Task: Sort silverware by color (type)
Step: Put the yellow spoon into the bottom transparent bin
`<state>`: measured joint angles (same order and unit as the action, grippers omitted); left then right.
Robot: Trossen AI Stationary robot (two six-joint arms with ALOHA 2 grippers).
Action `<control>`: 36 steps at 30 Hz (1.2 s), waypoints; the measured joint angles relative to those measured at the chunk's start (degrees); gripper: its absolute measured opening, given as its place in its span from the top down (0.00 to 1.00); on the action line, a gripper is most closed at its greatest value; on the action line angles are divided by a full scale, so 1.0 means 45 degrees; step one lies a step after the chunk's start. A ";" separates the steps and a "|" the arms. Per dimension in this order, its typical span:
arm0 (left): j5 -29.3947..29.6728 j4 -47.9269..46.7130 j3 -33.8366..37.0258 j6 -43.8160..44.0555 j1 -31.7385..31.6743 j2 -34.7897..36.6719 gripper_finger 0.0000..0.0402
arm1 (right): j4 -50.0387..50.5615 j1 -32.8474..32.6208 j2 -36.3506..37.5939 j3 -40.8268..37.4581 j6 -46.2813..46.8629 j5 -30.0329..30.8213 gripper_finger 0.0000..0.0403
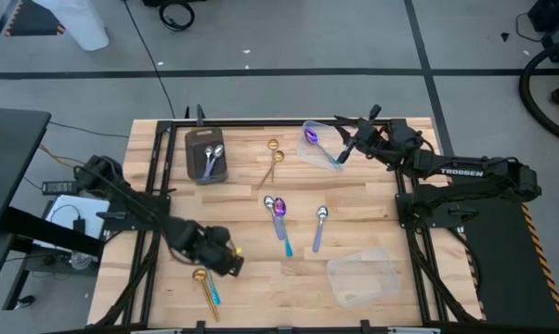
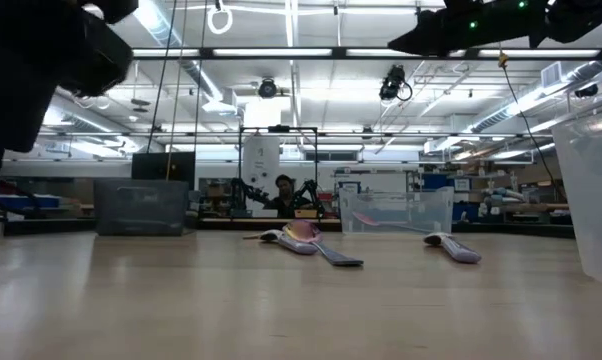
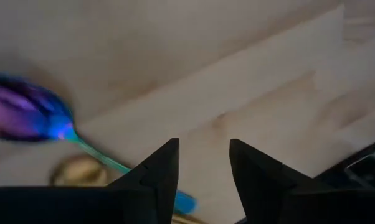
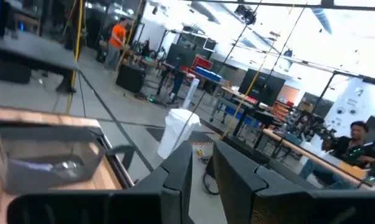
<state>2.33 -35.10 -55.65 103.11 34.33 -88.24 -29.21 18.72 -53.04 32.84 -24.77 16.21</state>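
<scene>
My left gripper (image 1: 231,263) (image 3: 203,163) is open and hovers low over the table's near left. Just beside it lie a purple-blue spoon with a teal handle (image 3: 32,115) and a gold spoon (image 1: 201,278) (image 3: 81,169). My right gripper (image 1: 343,154) (image 4: 203,171) is open by a narrow gap, empty, and raised over the far clear container (image 1: 318,146), which holds one purple spoon (image 1: 310,136). Silver spoons (image 1: 212,160) lie in the dark grey tray (image 1: 192,153). Two gold spoons (image 1: 273,163) lie beside the tray. Mid-table lie a silver spoon (image 1: 268,201), a purple one (image 1: 281,215) and another (image 1: 320,225).
A second clear container (image 1: 363,276) (image 2: 593,190) stands at the near right. In the low view the mid-table spoons (image 2: 306,242) (image 2: 453,248) lie flat, with the tray (image 2: 141,207) and far container (image 2: 396,212) behind. People stand in the room beyond.
</scene>
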 joint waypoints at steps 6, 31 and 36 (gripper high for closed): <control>0.2234 -0.0498 -0.1442 0.3217 0.1796 -0.0671 0.64 | 0.0036 -0.0359 -0.0004 0.0000 0.0250 -0.0483 0.81; -0.1509 -0.3702 -0.3788 0.6222 0.3206 -0.3979 0.70 | -0.0302 -0.1218 0.0000 0.0000 0.0052 -0.1308 0.81; -0.1368 -0.5073 -0.3771 0.6227 0.2943 -0.3979 0.70 | -0.0297 -0.1243 -0.0005 0.0000 0.0115 -0.1327 0.81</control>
<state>-3.82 -57.92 -72.62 131.13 47.58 -106.15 -30.55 13.13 -53.06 32.84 -24.25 10.24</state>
